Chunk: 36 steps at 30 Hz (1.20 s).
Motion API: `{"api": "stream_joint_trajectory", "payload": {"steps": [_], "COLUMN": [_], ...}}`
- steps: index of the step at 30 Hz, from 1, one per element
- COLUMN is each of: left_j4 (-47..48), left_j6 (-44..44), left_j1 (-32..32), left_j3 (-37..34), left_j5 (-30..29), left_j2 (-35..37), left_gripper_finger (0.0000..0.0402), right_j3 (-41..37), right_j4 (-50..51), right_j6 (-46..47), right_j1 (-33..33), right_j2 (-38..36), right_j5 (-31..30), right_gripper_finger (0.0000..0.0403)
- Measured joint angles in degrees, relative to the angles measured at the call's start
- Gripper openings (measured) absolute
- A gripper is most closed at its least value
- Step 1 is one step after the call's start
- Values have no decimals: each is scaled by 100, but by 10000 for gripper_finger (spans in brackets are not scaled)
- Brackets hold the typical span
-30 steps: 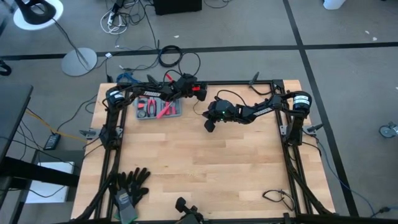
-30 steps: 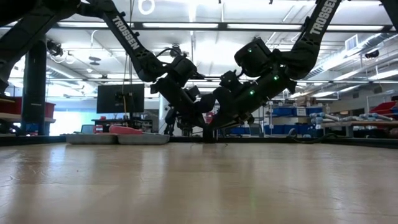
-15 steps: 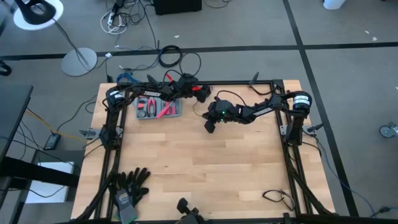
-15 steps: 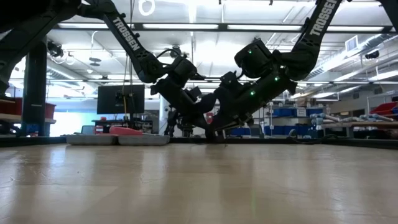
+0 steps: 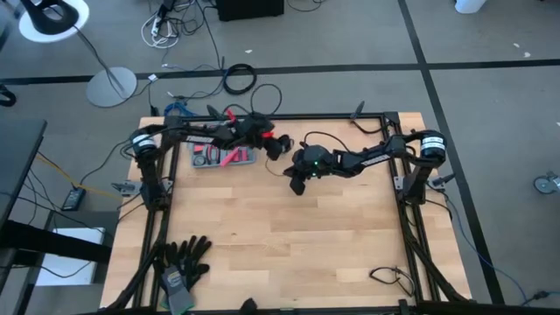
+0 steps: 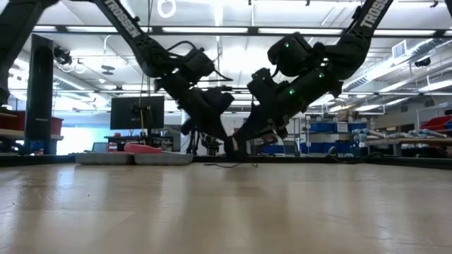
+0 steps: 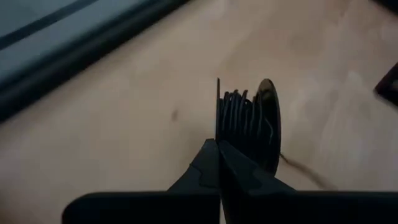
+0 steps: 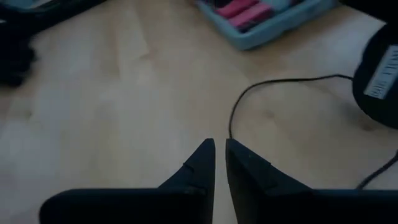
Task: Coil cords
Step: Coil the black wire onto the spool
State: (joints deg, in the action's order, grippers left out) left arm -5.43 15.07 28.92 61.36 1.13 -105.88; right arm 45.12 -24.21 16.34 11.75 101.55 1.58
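Cords (image 7: 245, 121) show wound in tight turns beside a round black puck (image 7: 268, 124) in the left gripper (image 7: 217, 146), whose fingers are pressed together — a loose black strand (image 8: 273, 93) curves over the wooden table (image 5: 289, 236) to the right gripper (image 8: 220, 146). Its fingers stand almost together; they do not pinch the strand. Both grippers work near the table's far middle, beside a grey tray (image 5: 223, 157)

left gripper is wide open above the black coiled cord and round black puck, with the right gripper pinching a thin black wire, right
Not quite. The left gripper is shut, not wide open: the left wrist view shows its fingers pressed together on the rim of the spool that the black cord is wound on. Nor does the right gripper pinch the thin black wire: its fingers stand slightly apart.
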Motion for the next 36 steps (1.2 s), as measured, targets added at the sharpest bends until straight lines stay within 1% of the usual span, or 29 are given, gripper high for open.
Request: {"api": "stream_joint_trajectory", "payload": {"steps": [2,7,10,12,16,18,20,24,30,36], "left_j4": [-24,-281,-444,-460,-419,-471,-423,-443,-440,-444], "left_j6": [41,333,577,744,1057,1210,1279,1367,1363,1269], "left_j1": [-84,-447,-701,-869,-1212,-1333,-1448,-1627,-1658,-1658], "left_j3": [-363,-1438,-2072,-2442,-3024,-3192,-3334,-3429,-3431,-3431], "left_j5": [-19,-89,-427,-717,-1032,-1142,-1198,-1223,-1248,-1248], "left_j2": [271,1239,1873,2308,2944,3130,3279,3333,3335,3333], "left_gripper_finger": [0,0,0,0,0,0,0,0,0,0], "right_j3": [1,1,1,1,-2,-2,-2,-1,-2,-2], "right_j4": [-12,-267,-498,-579,-568,-579,-630,-722,-790,-793], "right_j6": [3,11,7,-5,-11,-69,-92,-96,-102,-406], "right_j1": [-136,-599,-944,-1156,-1399,-1408,-1393,-1258,-918,-738], "right_j2": [-30,-34,-39,-41,-41,-41,-43,-76,-85,-85], "right_j5": [0,0,-82,-324,-1043,-1213,-1246,-1250,-1248,-1154], "right_gripper_finger": [38,38,38,36,32,31,31,31,29,38]}}
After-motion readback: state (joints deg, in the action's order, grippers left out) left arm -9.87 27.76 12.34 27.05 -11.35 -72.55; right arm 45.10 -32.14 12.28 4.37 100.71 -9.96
